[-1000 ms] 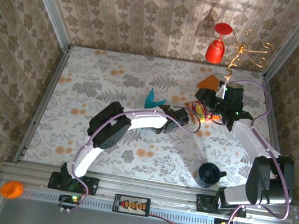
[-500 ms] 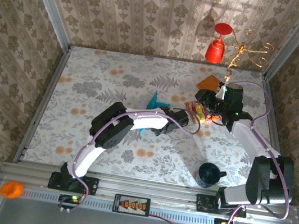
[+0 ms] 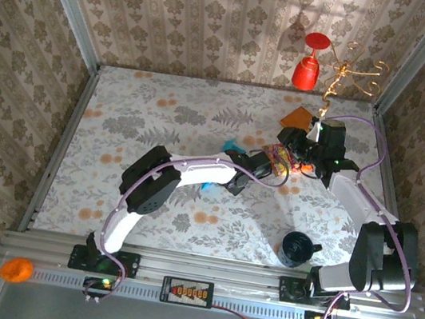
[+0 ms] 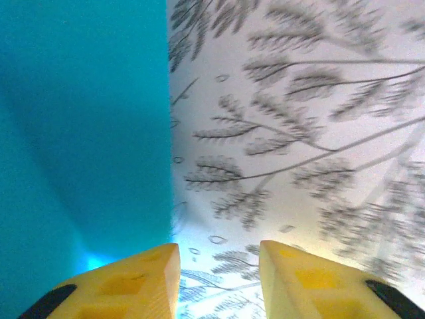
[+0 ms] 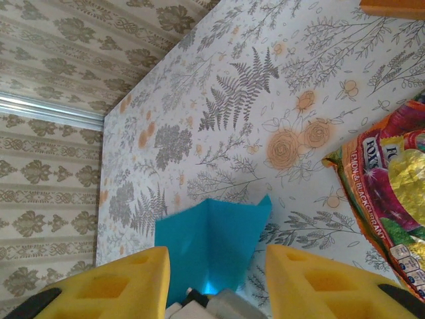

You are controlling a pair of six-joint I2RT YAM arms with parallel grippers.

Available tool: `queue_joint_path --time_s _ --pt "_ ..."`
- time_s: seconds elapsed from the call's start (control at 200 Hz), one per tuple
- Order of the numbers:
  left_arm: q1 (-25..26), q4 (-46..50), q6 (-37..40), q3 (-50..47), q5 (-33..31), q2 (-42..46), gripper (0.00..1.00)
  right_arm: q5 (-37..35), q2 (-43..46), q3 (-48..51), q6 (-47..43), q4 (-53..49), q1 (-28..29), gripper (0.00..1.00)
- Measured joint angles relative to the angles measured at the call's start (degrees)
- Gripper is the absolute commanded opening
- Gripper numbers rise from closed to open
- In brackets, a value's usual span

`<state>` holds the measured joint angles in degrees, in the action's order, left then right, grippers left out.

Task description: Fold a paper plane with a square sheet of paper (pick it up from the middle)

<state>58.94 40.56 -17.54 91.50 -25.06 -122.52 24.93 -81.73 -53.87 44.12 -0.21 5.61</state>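
Grippers first: left gripper (image 4: 219, 256) had its yellow fingers (image 4: 133, 279) parted a moderate amount, with tablecloth (image 4: 299, 133) visible in the gap and nothing pinched between them. The teal paper sheet (image 4: 80, 133) sat right against the finger on the left of the left wrist view, its straight edge lined up with that finger's inner side; couldn't tell whether they actually touched. From the top view the sheet sat mid-table, a bit toward the far right, mostly hidden under the left arm (image 3: 195, 169), with teal poking out on both sides of it. The right gripper (image 5: 216, 266) was also parted and empty, hovering just right of the sheet and facing it. In the right wrist view the paper showed as a folded teal piece with one pointed corner toward the snack packet (image 5: 392, 206). The packet lay just beside the right gripper, apart from the paper. An orange card (image 3: 296, 118) lay beyond it near the back wall. A dark mug (image 3: 297, 248) stood well apart, near the base of the right arm (image 3: 360, 199).
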Motion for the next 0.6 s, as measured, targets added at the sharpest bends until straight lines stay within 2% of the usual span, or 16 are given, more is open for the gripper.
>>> queue_joint_path --time_s 0.315,0.49,0.6 --pt "0.28 -6.05 -3.93 -3.41 10.32 8.35 0.49 -1.03 0.00 0.00 -0.04 -0.04 -0.61 0.44" --pt "-0.52 -13.99 -5.55 -11.13 19.19 16.20 0.50 -1.36 0.00 0.00 -0.07 -0.07 -1.09 0.45" --pt "-2.69 -20.65 -7.26 -18.45 24.55 21.86 0.55 -2.23 0.00 0.00 -0.07 -0.13 -1.11 0.48"
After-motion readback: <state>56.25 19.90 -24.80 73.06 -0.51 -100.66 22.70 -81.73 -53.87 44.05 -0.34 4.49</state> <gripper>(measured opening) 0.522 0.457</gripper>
